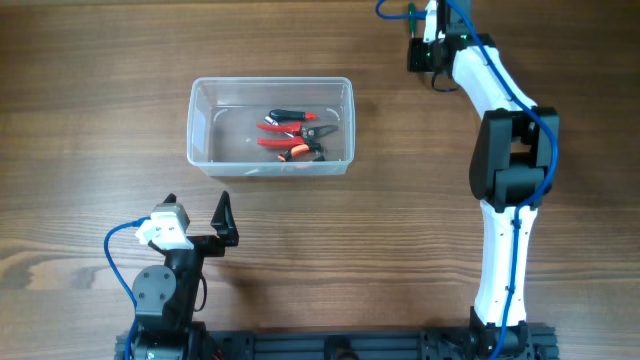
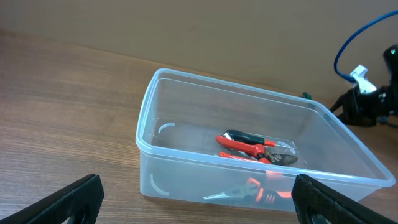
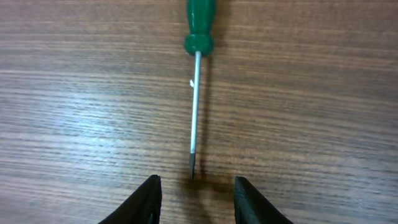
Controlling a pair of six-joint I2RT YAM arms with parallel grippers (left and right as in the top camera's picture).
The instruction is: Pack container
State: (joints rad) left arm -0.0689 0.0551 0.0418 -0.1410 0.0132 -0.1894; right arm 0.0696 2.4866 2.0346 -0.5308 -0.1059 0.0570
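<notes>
Got the clear container (image 1: 215, 140) parked left of centre on the wooden table (image 1: 100, 150).

Can see red-handled pliers (image 1: 290, 122) and an orange-handled tool (image 1: 293, 152) lying inside it. Found the left gripper (image 1: 197, 210) near its front wall, spread wide, gripping nothing. Spotted the right gripper (image 3: 198, 199) well apart at the far edge, parted a fair bit, empty too, with a green-handled screwdriver (image 3: 194, 112) flat on the wood, tip pointing at the gap between the fingertips.
</notes>
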